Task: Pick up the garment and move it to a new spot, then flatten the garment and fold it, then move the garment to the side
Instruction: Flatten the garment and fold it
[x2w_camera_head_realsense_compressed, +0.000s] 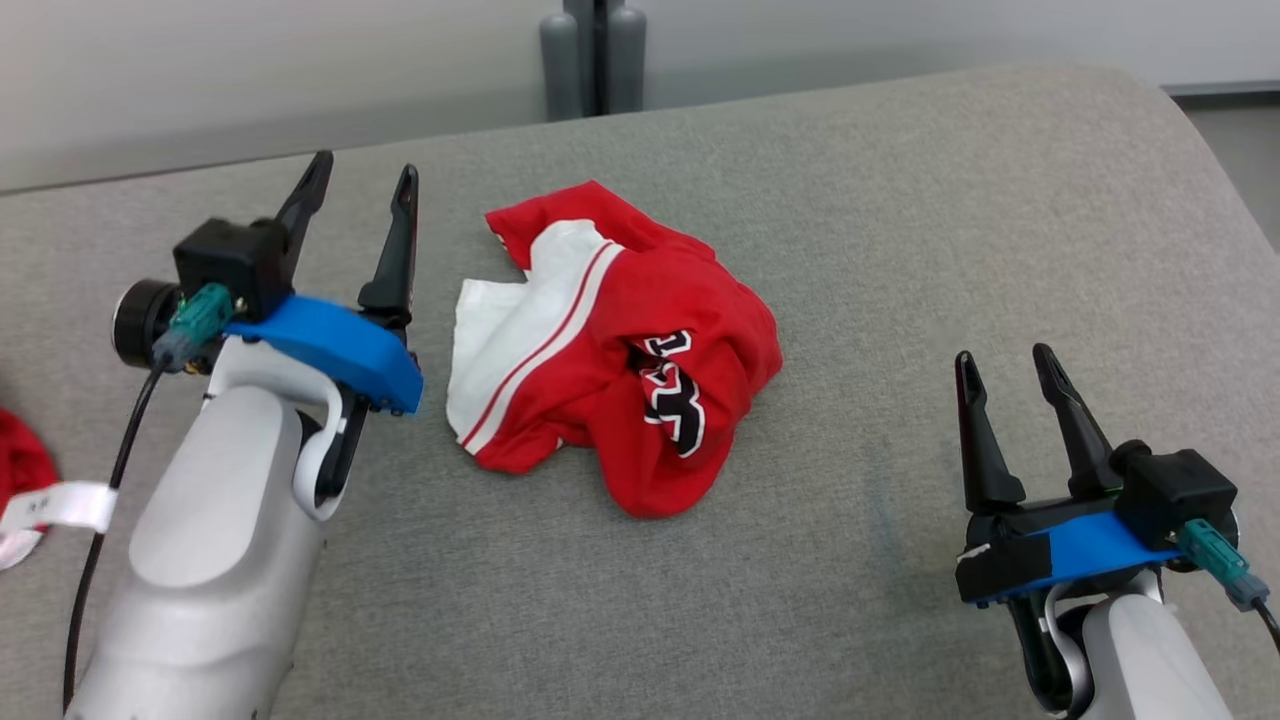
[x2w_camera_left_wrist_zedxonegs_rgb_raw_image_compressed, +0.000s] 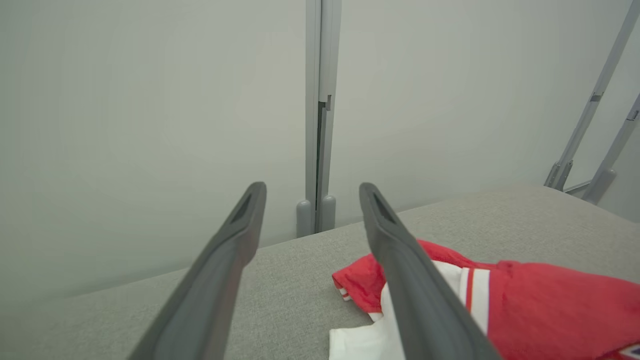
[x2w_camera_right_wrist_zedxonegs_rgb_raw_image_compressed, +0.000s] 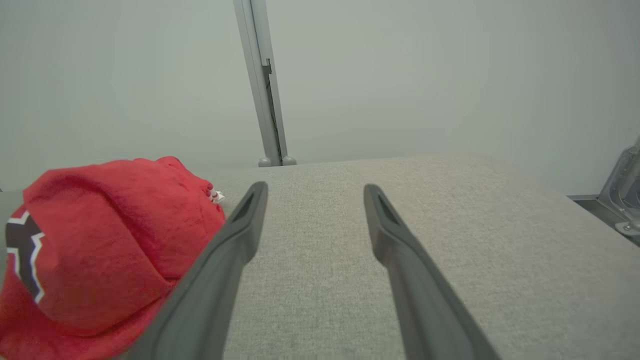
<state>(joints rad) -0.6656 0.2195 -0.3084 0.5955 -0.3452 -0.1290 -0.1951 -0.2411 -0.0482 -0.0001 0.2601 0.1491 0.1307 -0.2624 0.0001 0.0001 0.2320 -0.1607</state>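
A crumpled red-and-white garment (x2w_camera_head_realsense_compressed: 610, 350) lies in a heap at the middle of the grey table (x2w_camera_head_realsense_compressed: 900, 250). The left claw (x2w_camera_head_realsense_compressed: 365, 170) hovers just beside its white edge, fingers spread and empty. The right claw (x2w_camera_head_realsense_compressed: 1003, 356), also spread and empty, sits well apart from the garment at the near right.

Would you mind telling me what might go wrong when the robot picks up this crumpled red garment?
The red and white garment lies bunched in layers, so a pinch may catch only one fold. The left hand is close beside it, the right hand farther off, so the lift may come uneven.
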